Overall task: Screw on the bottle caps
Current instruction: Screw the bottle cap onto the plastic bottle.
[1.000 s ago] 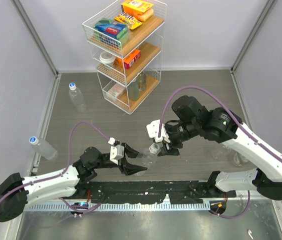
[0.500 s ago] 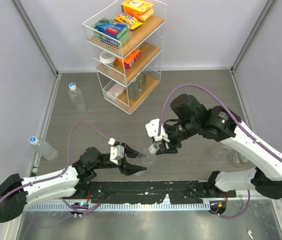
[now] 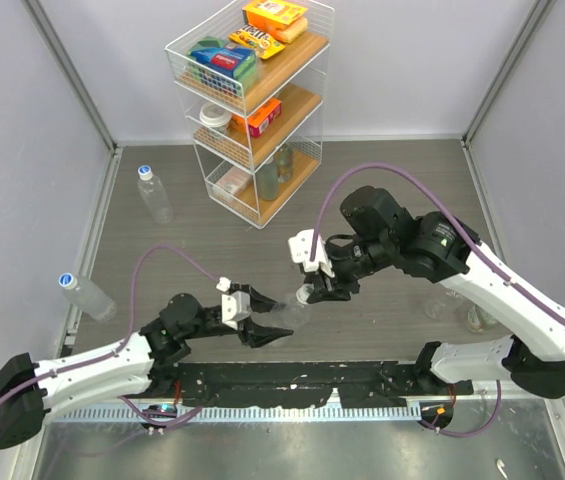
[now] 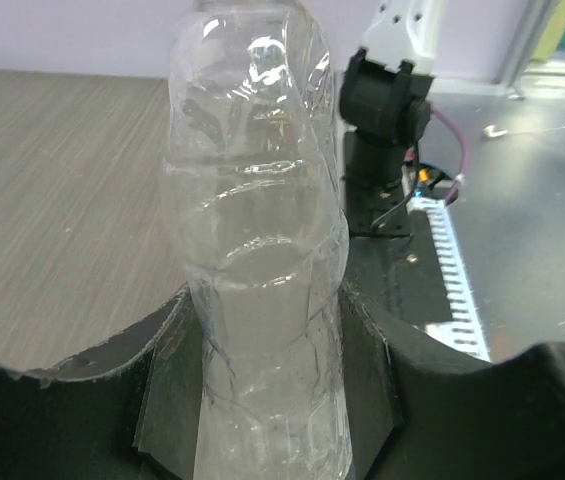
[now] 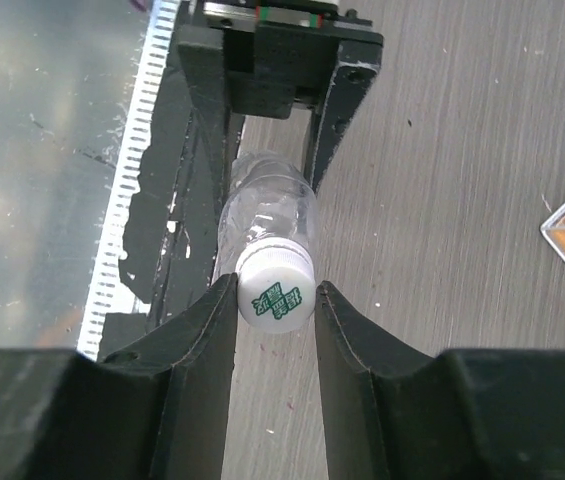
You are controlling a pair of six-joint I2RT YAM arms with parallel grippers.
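Far left, against the wall, we've got a capped bottle (image 3: 87, 297), its blue-rimmed cap (image 3: 65, 281) on. Further back along that side there's a second capped bottle (image 3: 155, 197), also topped in white and blue. Behind the middle of the counter (image 3: 392, 170) stands the wire rack (image 3: 224, 128), three shelves stacked with boxes and packets.

Now down to the action at the near edge. The left arm (image 3: 92, 365) reaches in low, and from its wrist camera the left fingers (image 4: 167, 370) are clamped on the ribbed body of a clear bottle (image 4: 262, 280), a pad pressed to either side. The bottle runs straight out from the grip, tilted up off the counter and pointing toward the right arm.

Moving right, we're at the bottle's neck. A white cap (image 5: 275, 290) with a green print on top sits on it, and the right fingers (image 5: 212, 330) are grasping that cap, one tip against each side. Past the cap, the wrist view looks down the length of the bottle to the left arm's black fingers holding it.

Out at the far right, two more clear bottles (image 3: 480, 318) show faintly beside the right arm (image 3: 522, 300); we can't tell whether they're capped
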